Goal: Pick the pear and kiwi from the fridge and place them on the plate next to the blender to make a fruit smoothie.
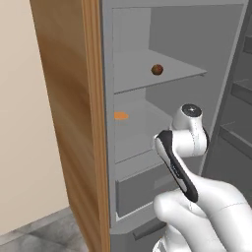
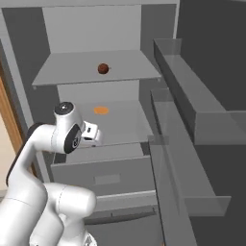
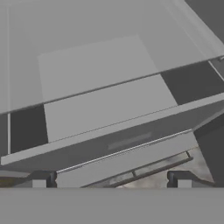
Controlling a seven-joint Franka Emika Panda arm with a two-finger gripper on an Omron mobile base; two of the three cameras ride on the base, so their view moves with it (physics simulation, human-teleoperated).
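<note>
Kiwi (image 1: 157, 69) sits mid upper shelf of the open fridge (image 2: 62, 29), toward the front edge; the gripper (image 3: 111, 183), fingers wide, faces the drawer (image 2: 101, 178) well below. Raise the hand, level it, then approach straight over that shelf's front edge.

The kiwi (image 1: 157, 69) sits on the open fridge's (image 1: 197, 44) upper shelf.

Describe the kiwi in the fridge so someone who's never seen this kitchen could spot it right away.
The fridge stands open. On its upper shelf sits the kiwi, alone. It is small, round and dull brown, unlike the flat orange item one shelf below.
</note>
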